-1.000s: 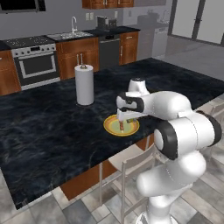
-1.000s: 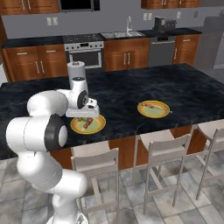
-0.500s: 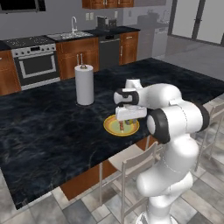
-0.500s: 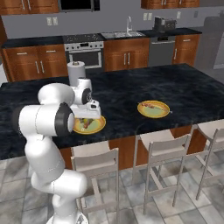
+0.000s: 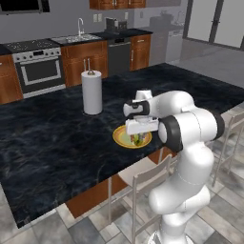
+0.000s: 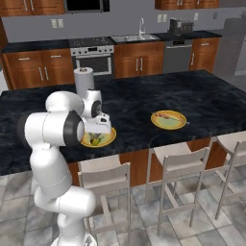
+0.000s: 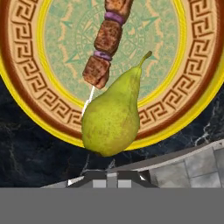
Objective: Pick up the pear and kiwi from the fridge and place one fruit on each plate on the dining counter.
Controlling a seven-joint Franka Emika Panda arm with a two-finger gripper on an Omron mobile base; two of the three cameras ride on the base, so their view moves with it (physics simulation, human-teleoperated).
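Where marble gleams: dining counter (image 5: pixel 57 138) (kitchen)

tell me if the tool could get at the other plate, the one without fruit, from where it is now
Probably yes. The tool hangs over the near plate with the pear; the other plate lies farther along the same dining counter, with bare black top between them, though it looks like a long stretch.

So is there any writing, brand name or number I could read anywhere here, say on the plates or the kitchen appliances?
None can be read.
The plate under the pear bears only a key-pattern border and a faint ornamental design, no letters.
The oven and paper towel roll show no legible labels.
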